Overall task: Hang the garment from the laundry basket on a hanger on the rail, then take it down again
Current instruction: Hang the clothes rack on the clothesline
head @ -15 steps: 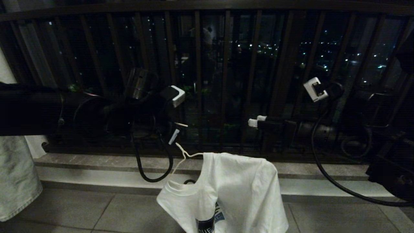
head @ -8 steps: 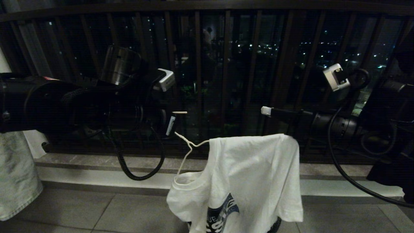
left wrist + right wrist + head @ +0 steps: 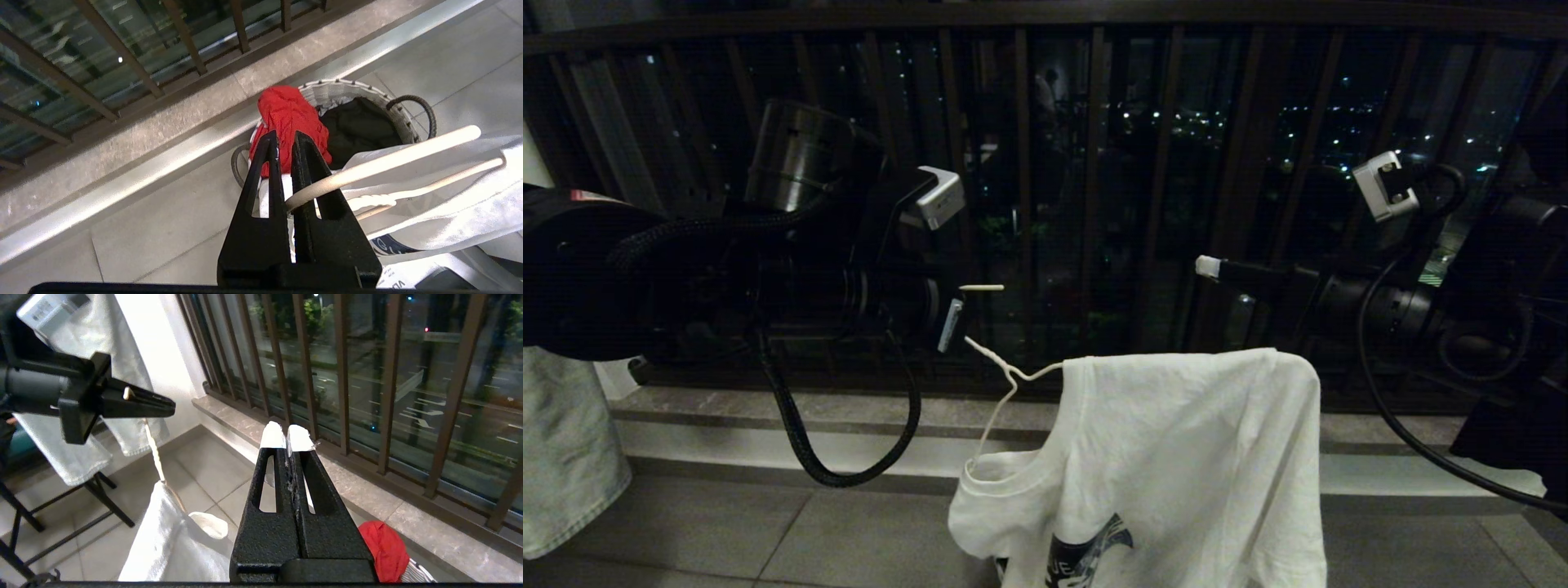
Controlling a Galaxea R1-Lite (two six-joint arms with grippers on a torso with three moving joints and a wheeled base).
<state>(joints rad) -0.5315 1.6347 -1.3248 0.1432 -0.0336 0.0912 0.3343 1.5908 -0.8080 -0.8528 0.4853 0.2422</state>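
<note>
Soft white cloth garment (image 3: 1176, 457), smooth cream hanger (image 3: 392, 163), woven basket (image 3: 398, 116)

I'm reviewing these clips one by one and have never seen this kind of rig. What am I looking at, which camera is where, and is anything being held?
This is a two-armed robot on a tiled balcony at night, facing a dark barred railing. The wide picture comes from a camera on its head; the other two come from cameras on each wrist, looking along the gripper.

The left gripper is shut on the hook of a thin cream hanger. A white T-shirt hangs lopsided on it, bunched toward the right arm.

The right gripper is shut, holds nothing and is apart from the shirt.

Below on the floor stands a laundry basket holding a red garment and a black one.
</note>
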